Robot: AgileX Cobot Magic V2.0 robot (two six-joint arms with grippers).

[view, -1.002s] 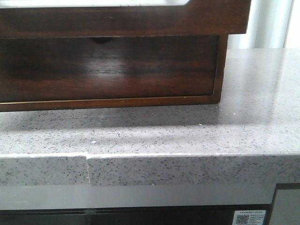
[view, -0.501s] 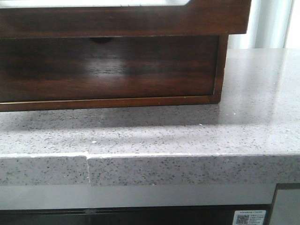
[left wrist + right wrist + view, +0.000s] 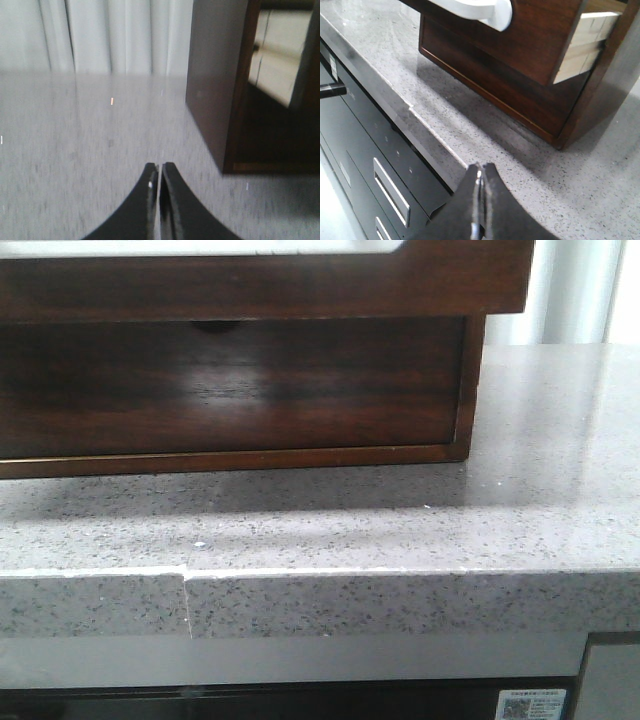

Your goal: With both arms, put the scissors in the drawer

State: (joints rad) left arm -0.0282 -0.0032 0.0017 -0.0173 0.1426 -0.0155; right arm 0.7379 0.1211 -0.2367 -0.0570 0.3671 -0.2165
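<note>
The scissors are not in view in any frame. The drawer (image 3: 260,285) is pulled out over the counter; its glossy dark-brown front has a white rounded-corner area (image 3: 200,246) along the top edge. It also shows in the right wrist view (image 3: 535,35), with its pale wood side (image 3: 585,45) exposed. My left gripper (image 3: 159,165) is shut and empty, low over the counter beside the cabinet's side wall (image 3: 215,85). My right gripper (image 3: 482,166) is shut and empty above the counter's front edge, apart from the drawer. Neither gripper shows in the front view.
Below the open drawer is a second dark wood drawer front (image 3: 230,390) with a half-round finger notch (image 3: 215,326). The cabinet stands on a speckled grey stone counter (image 3: 400,530). Black appliance fronts with handles (image 3: 390,192) sit under the counter edge. White curtains (image 3: 100,35) hang behind.
</note>
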